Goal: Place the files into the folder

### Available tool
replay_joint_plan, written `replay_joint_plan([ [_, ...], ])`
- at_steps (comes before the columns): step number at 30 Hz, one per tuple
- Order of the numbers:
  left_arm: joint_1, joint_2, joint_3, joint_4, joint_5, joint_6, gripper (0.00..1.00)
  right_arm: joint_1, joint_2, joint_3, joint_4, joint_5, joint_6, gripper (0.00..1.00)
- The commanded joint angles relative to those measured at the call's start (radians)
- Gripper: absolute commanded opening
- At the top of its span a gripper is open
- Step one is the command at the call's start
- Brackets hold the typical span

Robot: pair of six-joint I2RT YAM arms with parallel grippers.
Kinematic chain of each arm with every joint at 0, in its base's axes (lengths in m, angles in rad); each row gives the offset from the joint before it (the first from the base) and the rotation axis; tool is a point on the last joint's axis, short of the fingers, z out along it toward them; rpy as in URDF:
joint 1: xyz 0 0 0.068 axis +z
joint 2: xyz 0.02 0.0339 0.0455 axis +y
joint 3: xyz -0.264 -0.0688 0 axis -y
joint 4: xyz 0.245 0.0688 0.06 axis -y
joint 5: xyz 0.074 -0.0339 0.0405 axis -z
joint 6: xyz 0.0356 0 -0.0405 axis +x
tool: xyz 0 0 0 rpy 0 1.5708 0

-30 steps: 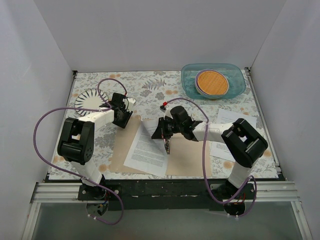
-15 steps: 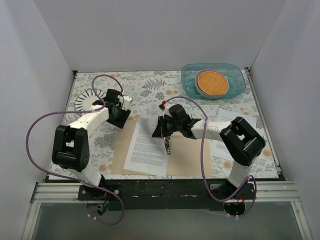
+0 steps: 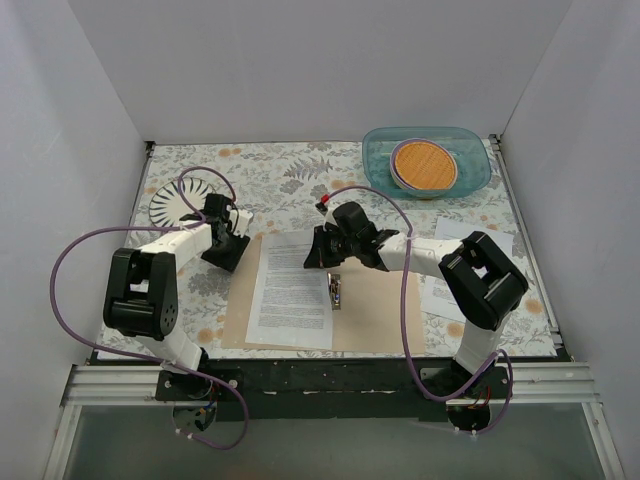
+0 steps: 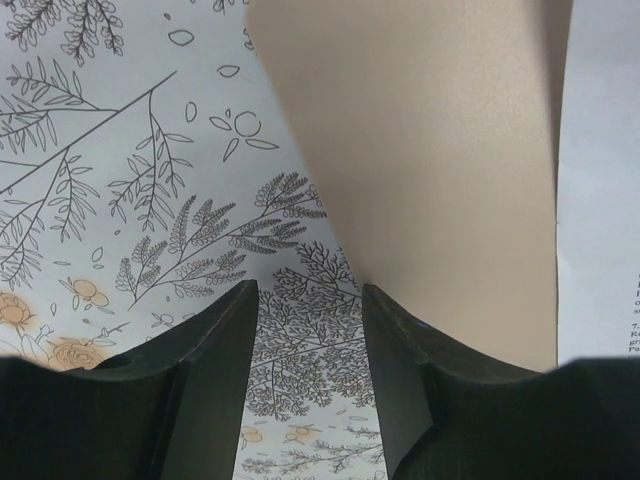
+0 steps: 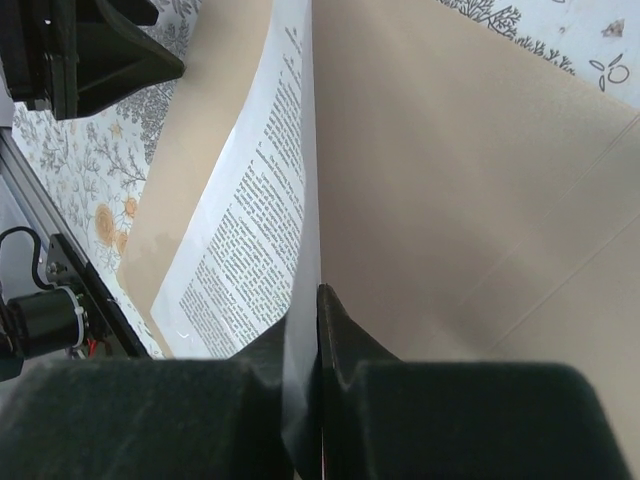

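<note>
Two files in frame, or more? — DESK

Two that can be counted. One printed sheet (image 3: 290,295) lies on the left cover of the open folder (image 3: 375,315). A second sheet (image 3: 452,238) rests on the floral surface (image 3: 300,175) off the folder's right edge, partly hidden under the right arm (image 3: 480,275); whether more lie beneath it cannot be told. One folder, one metal clip (image 3: 335,291) at its spine, two arms — PHOTOGRAPHER

Who has hold of what? — DESK

The right jaws are pinched almost together on the printed sheet's far right edge, which shows as a thin white line between them in the wrist view. The left jaws stand partly open over the surface with nothing between them, the folder's far left corner just ahead — PHOTOGRAPHER

What does the next move turn on? — DESK

Probably the second sheet. It lies to the right of the right jaws, well apart from them, beside that arm's elbow. Its long axis runs far to near, roughly parallel to the spine. The right arm is plainly the nearer; the left would have to cross the whole folder. The printed sheet looks placed, so the job reads as about half done, with a release due first — PHOTOGRAPHER
</note>
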Motion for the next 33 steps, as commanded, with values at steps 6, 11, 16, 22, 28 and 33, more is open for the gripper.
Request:
replay_joint_plan([
  [6, -0.003, 0.014, -0.043, 0.065, 0.003, 0.004, 0.43, 0.002, -0.018, -0.016, -0.039, -0.014, 0.020, 0.22],
  [11, -0.003, 0.010, -0.074, 0.071, 0.003, 0.007, 0.42, 0.000, -0.019, -0.006, -0.077, -0.057, 0.004, 0.30],
  [16, -0.003, -0.013, -0.093, 0.068, 0.000, 0.010, 0.41, 0.000, -0.035, -0.018, -0.099, -0.126, -0.009, 0.29],
  [22, -0.003, -0.018, -0.096, 0.060, 0.012, 0.007, 0.40, 0.003, -0.081, -0.047, -0.151, -0.127, -0.034, 0.30],
  [28, -0.003, -0.015, -0.085, 0.053, 0.018, 0.001, 0.40, 0.003, -0.116, -0.068, -0.202, -0.095, -0.052, 0.32],
  [33, -0.003, -0.013, -0.082, 0.050, 0.018, 0.000, 0.39, 0.002, -0.157, -0.102, -0.190, -0.086, -0.052, 0.28],
])
